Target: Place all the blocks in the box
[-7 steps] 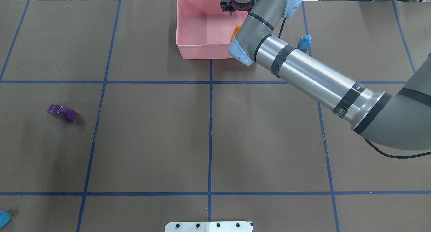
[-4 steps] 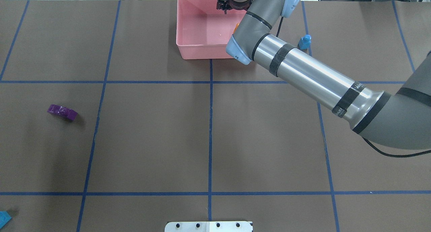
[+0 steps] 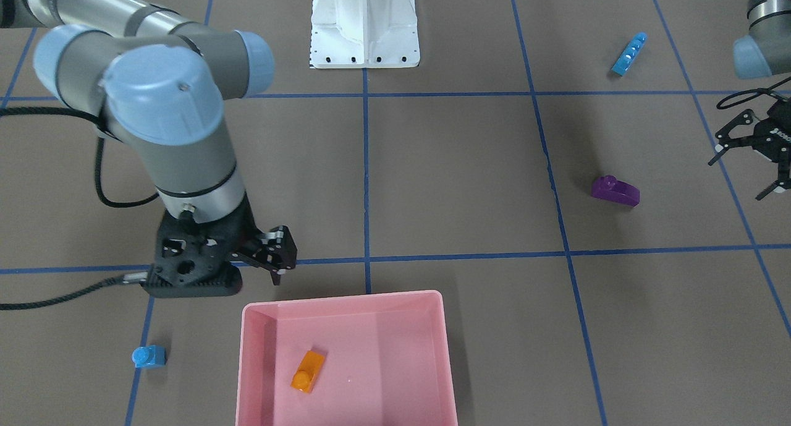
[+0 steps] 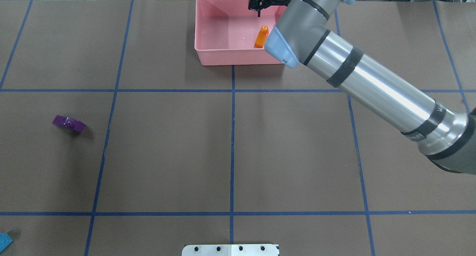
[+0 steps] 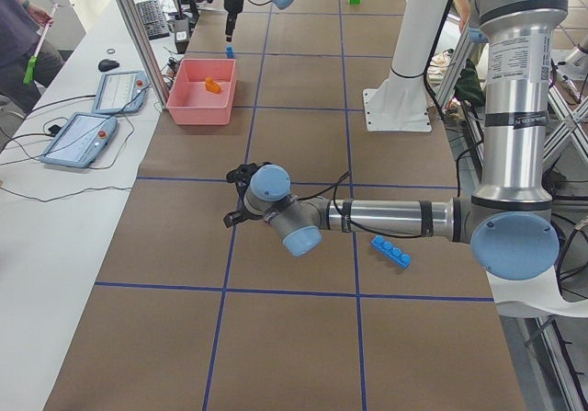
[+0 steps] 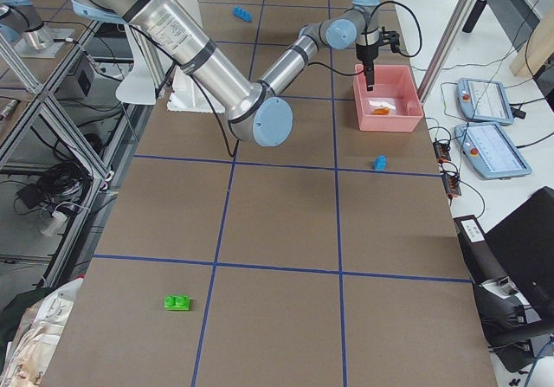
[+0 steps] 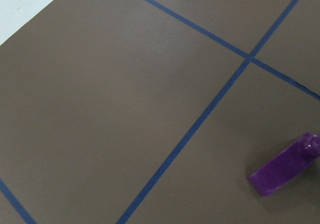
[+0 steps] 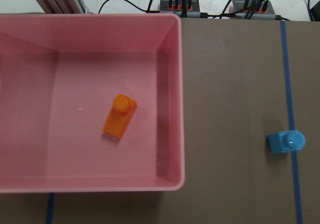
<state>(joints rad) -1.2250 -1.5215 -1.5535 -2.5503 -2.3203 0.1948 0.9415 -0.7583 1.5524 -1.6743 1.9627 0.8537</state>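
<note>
Inside box (image 4: 208,59), orange block (image 4: 261,36) lengthwise near-far, stud probably far.

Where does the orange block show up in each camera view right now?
Front-facing: orange block bottom centre-left, inside the pink box.
Overhead: block top centre, box's right part.
Exterior left: block upper left.
Exterior right: block upper right.
Left wrist: not in view.
Right wrist: block left of centre.
Shared landmark: the pink box holding it.
</note>
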